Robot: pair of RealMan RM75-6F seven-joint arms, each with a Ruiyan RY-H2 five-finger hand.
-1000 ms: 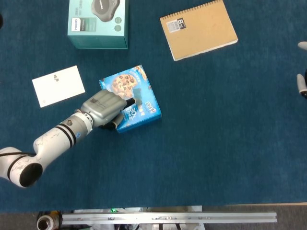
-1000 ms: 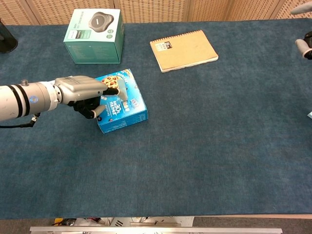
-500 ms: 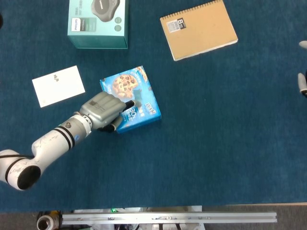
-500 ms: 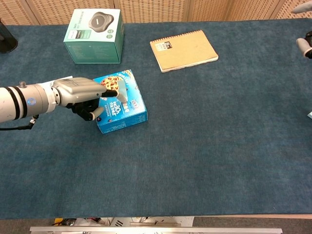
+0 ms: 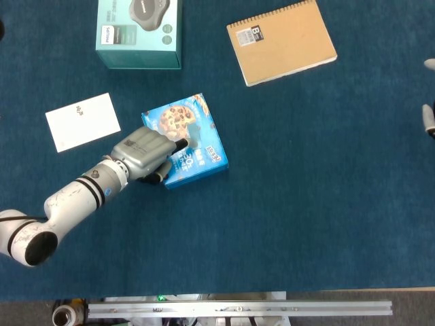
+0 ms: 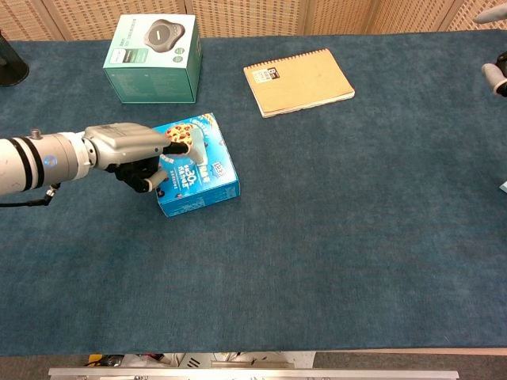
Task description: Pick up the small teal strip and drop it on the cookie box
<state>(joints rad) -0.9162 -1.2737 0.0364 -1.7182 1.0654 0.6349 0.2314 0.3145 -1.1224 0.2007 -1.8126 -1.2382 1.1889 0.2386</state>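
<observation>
Blue cloth covers the table (image 5: 306,204), with wide bare room to the right of the cookie box (image 5: 204,159) and in front of it, up to the metal rail (image 5: 238,309) at the near edge. On the far side stand a teal carton (image 5: 139,30) and a kraft spiral notebook (image 5: 282,41), both well apart from the cookie box. A white card (image 5: 83,121) lies just left of my left hand (image 5: 146,153).

PHILIPS reads on the carton's top. The notebook has a small label with a large B, the rest too small to read. The cookie box shows a chocolate-chip cookie and big white digits I cannot make out fully.

My left hand sits at the left edge of the cookie box, lower fingers curled beneath, fingertips (image 6: 184,146) reaching onto the lid. The small teal strip (image 6: 197,147) lies on the lid right at those tips; whether I pinch it or merely touch it, I cannot tell. Its long axis runs from the box's far edge towards me, the near end leaning right.

My right hand (image 6: 493,75) shows only as a sliver at the right edge, its pose unreadable.
</observation>
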